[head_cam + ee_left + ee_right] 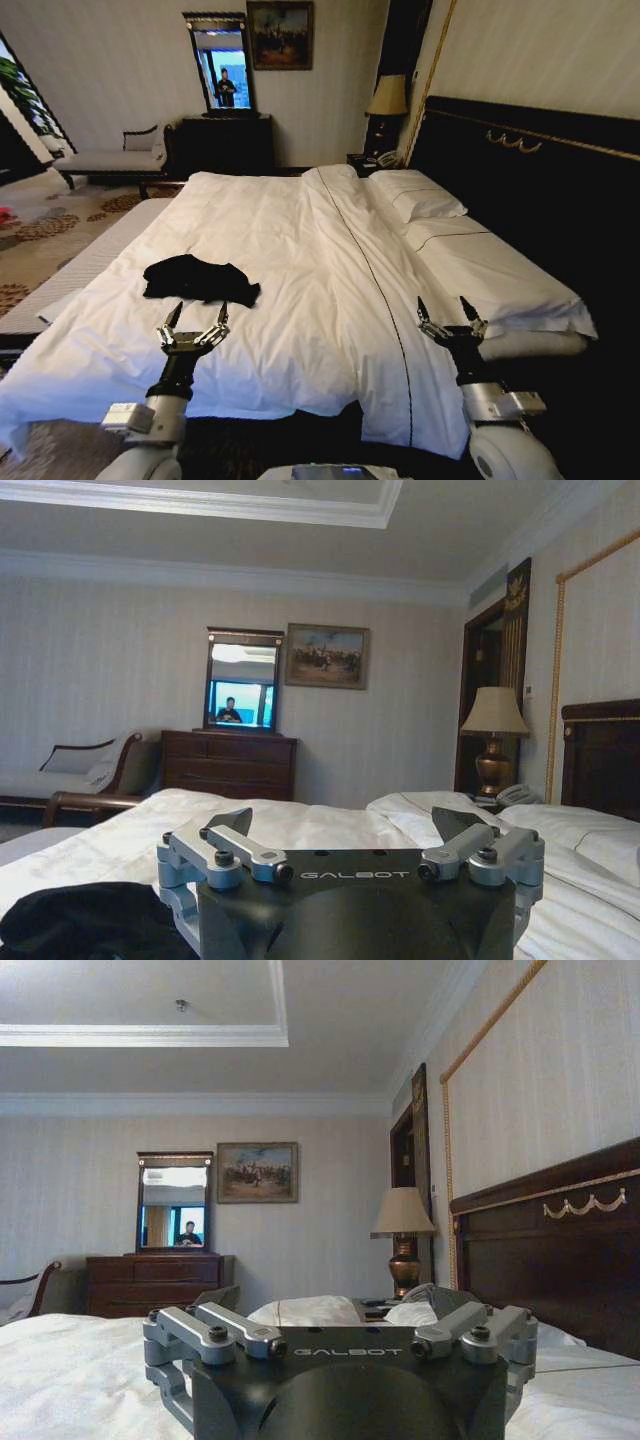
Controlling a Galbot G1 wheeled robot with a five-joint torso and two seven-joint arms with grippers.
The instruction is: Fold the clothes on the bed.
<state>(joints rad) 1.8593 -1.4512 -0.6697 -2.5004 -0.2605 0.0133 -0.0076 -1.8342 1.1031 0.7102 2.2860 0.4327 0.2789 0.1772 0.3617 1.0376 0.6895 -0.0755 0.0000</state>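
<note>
Two end effectors, both spread wide and holding nothing, so we're really at the start: the black T-shirt [200, 279] is a crumpled heap on the white bed [300, 230], lying toward the left side edge and closer to the near edge than to the pillows [420, 195] up by the headboard [540, 170].

Our left end effector [194, 318] hovers over the duvet just on the near side of the shirt, fingertips pointing at it but not touching. In the left wrist view the left end effector [345, 830] has the dark fabric bunched at its side. The right end effector [452, 315] sits well apart from the shirt, past the centre seam [365, 270], close to the headboard side of the bed.

What worries us:

- The shirt is balled up, so we can't tell where the collar, hem or sleeves are. Pinch blindly and we'd probably grab several layers at once and just drag the lump around instead of spreading it.
- The duvet under it is soft and wrinkly. Go too deep and we'd likely nip the white cover along with the shirt.
- The shirt isn't far from the left edge, so a sloppy pull that way could slide it off the bed.
- The right arm has a long reach across, and could plough up the bedding on the way.
</note>
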